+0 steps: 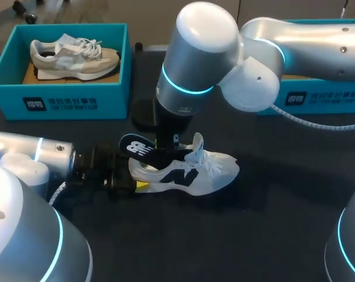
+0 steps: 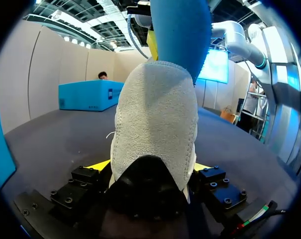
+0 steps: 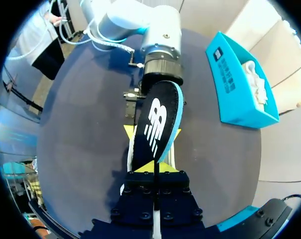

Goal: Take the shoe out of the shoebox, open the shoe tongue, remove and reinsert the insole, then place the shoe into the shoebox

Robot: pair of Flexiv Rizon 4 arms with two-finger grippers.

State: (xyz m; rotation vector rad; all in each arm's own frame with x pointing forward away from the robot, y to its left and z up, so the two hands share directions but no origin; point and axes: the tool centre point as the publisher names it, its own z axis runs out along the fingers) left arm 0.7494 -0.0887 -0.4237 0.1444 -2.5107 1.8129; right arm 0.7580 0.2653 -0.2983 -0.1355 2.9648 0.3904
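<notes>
far left on the bench point(image 1: 253, 235), the shoebox point(image 1: 60, 97) holds a second shoe point(image 1: 71, 56). nearer, my left tool point(image 1: 137, 183) is clamped on the heel of the white shoe point(image 1: 189, 173) lying mid-bench. above it, my right tool point(image 3: 154, 172) pinches the dark insole point(image 3: 157, 124).

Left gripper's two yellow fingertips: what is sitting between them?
The white shoe, heel first, sits in the left gripper, a fingertip against each side; the left wrist view shows it.

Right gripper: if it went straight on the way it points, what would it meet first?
The right gripper is shut on the insole, which leads. Straight on, that would probably press into the white shoe the left gripper holds; depth is unclear.
</notes>
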